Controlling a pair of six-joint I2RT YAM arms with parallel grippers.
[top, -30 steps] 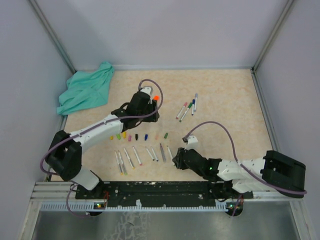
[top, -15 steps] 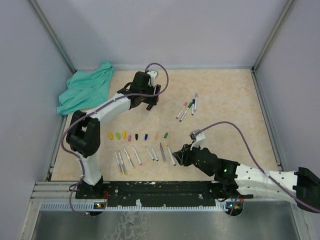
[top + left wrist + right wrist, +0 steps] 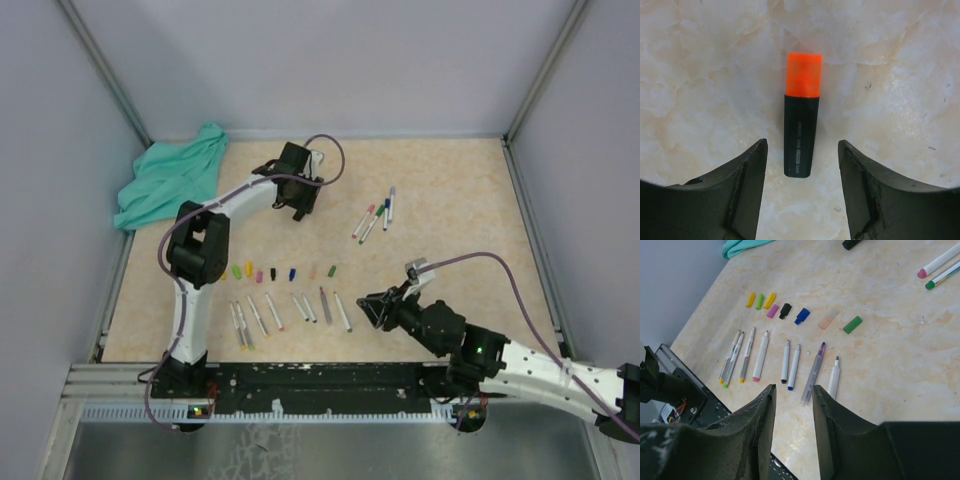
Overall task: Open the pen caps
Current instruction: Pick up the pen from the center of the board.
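Left claw (image 3: 802, 147): wide, empty — astride black barrel (image 3: 801, 135)
Grip: barrel to be clamped squarely — orange cap (image 3: 803, 75) left free
Right claw (image 3: 793, 388): narrowly parted, empty

Orange cap (image 3: 803, 75), black marker barrel (image 3: 801, 137); teal cloth (image 3: 170, 180); beige marbled table (image 3: 460, 190)

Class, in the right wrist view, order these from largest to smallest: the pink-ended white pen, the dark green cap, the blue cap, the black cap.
1. pink-ended white pen
2. dark green cap, narrowly
3. blue cap and black cap: alike, unranked
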